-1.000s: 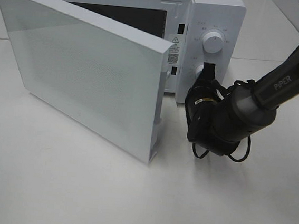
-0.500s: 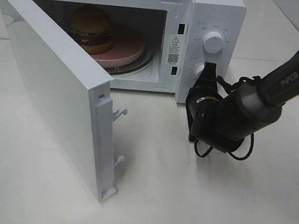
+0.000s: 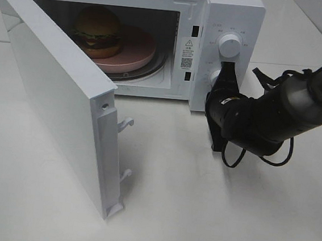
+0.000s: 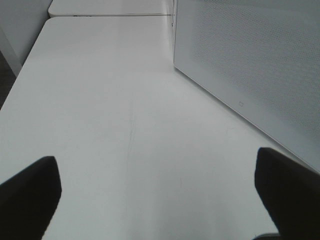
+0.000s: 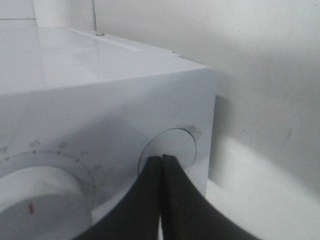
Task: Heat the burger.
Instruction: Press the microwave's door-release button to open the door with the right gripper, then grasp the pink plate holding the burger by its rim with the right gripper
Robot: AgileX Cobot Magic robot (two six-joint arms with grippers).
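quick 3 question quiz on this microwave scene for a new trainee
1. True or false: the microwave door stands open.
2. The burger sits on: A) a bowl B) the pink plate C) a tray.
3. Fill in: the right claw, up against the microwave's front, is ____ (open or shut).
Key: 1 true; 2 B; 3 shut.

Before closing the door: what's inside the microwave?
The burger sits on a round pink plate. It covers the plate's left side; the open door hides the cavity's front-left floor.
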